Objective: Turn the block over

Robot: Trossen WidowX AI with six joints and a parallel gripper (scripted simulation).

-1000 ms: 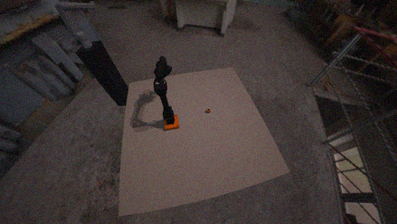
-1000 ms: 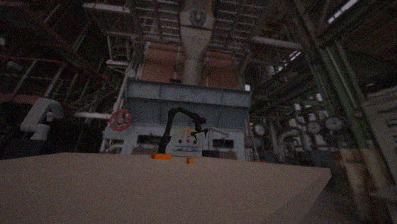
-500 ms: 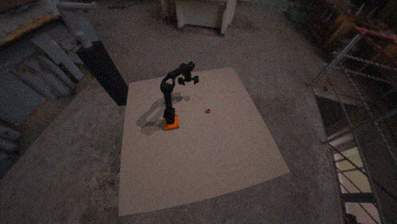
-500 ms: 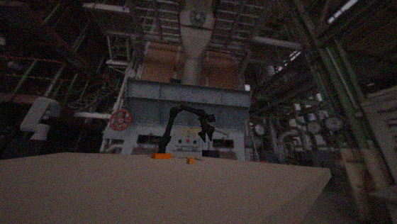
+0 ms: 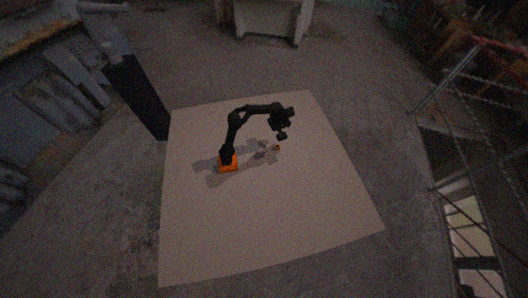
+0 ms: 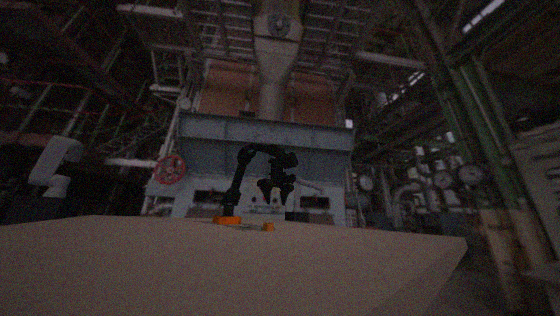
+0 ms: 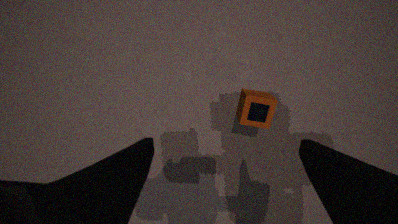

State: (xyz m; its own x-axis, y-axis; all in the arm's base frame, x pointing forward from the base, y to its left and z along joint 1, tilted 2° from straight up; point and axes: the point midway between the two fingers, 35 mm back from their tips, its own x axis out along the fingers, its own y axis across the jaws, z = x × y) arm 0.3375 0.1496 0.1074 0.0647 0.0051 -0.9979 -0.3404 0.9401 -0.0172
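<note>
The small orange block (image 5: 277, 147) (image 6: 269, 227) (image 7: 258, 107) rests on the pale table (image 5: 283, 212) (image 6: 225, 265) (image 7: 100, 75). In the wrist view a dark square mark shows on its upward side. My gripper (image 5: 278, 134) (image 6: 276, 202) (image 7: 225, 145) is wide open and empty, pointing down. It hangs above the table, clear of the block. In the wrist view the block appears beyond the fingertips and right of the midline between them. The block's underside is hidden.
The arm's orange base (image 5: 228, 164) (image 6: 227, 220) stands on the table, left of the block in the top and exterior views. Shadows of the arm fall around the block. A dark upright box (image 5: 137, 96) stands beyond the table's left edge in the top view.
</note>
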